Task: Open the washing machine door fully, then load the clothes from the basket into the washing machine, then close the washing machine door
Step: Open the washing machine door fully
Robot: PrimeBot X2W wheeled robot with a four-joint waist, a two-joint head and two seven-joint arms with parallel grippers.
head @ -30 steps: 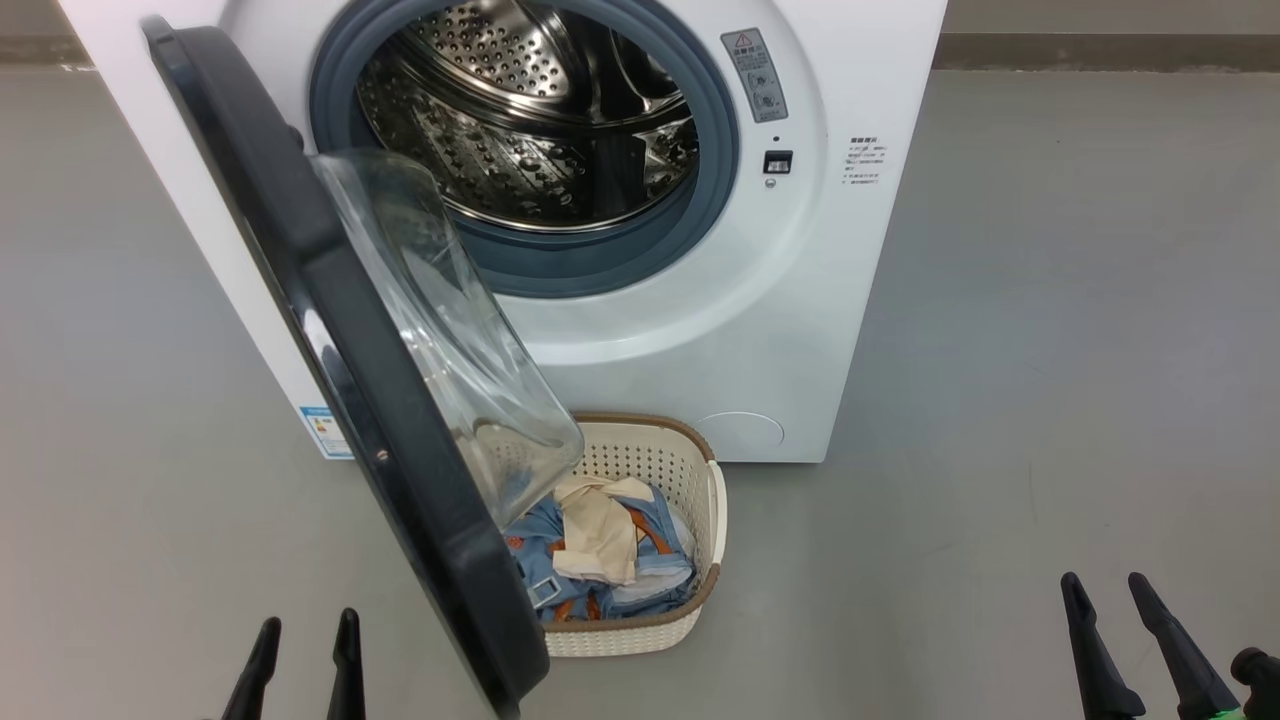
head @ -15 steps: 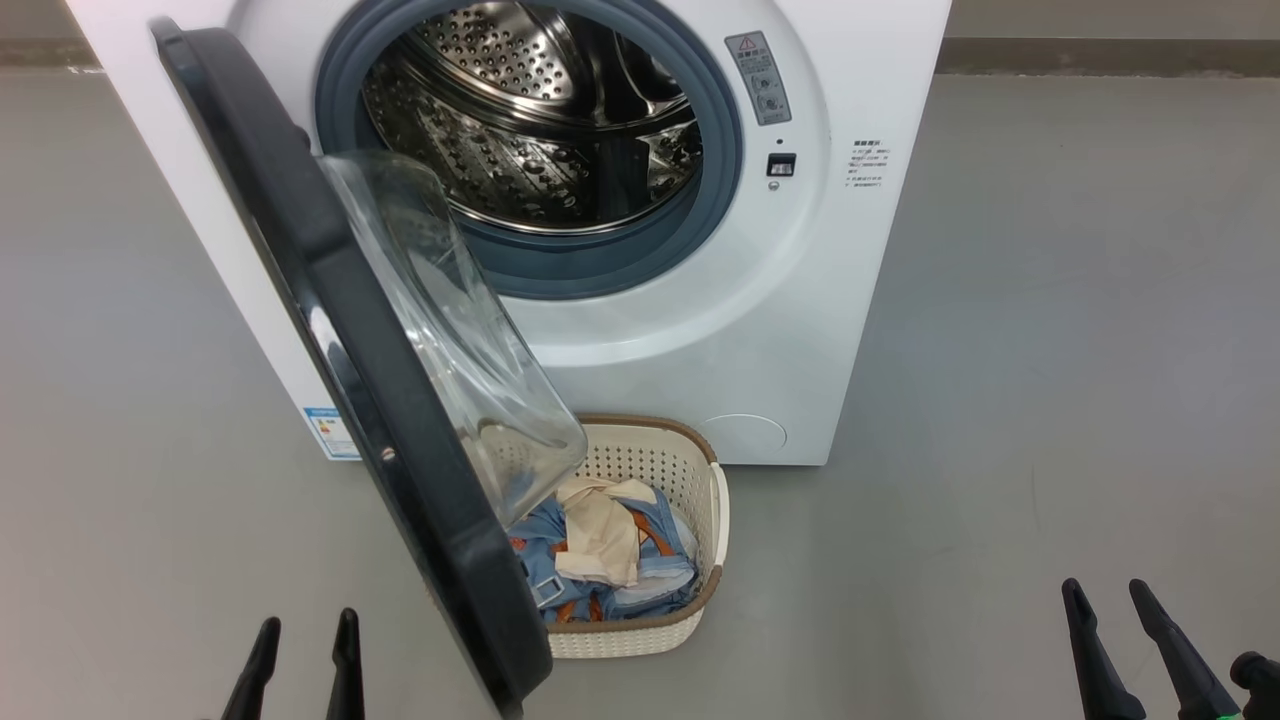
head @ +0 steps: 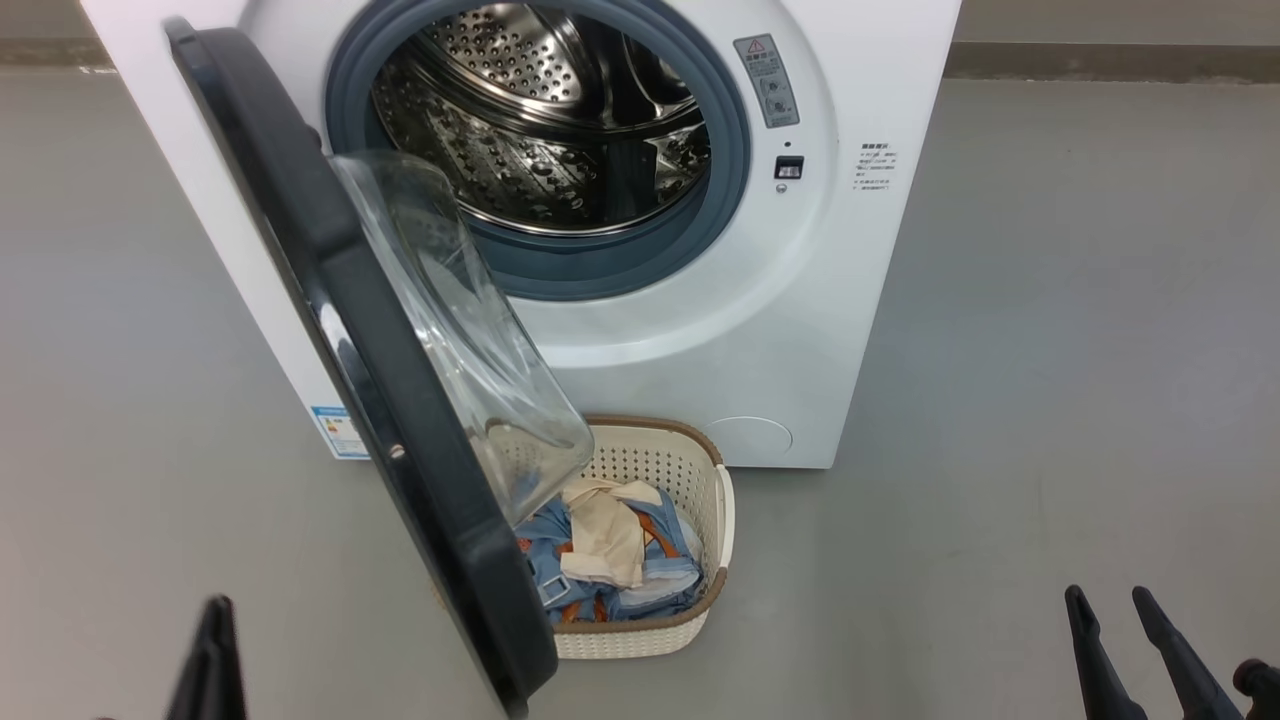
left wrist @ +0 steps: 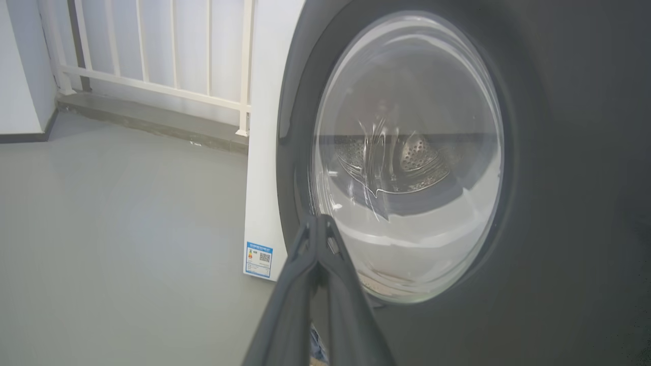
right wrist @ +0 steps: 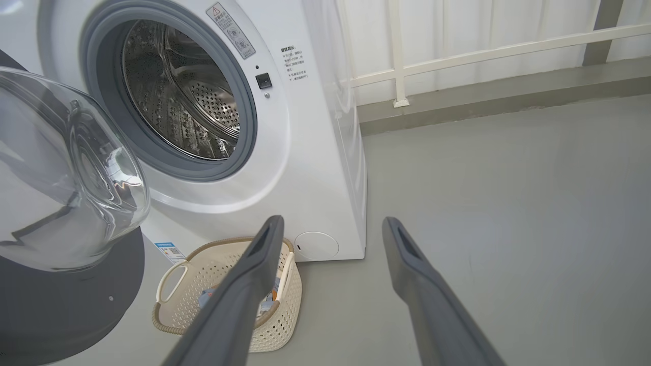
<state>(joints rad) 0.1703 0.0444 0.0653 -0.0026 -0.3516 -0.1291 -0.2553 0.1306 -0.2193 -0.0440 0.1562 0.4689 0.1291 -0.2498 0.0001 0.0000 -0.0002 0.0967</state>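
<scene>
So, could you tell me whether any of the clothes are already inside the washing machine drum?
No, the drum shows bare steel in the head view, and the clothes lie in the basket.

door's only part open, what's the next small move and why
Probably bring the shut left gripper round the free edge of the door and draw it further left. The door stands about half open and hangs over the basket, covering part of the clothes, so loading looks awkward until it swings clear.
</scene>
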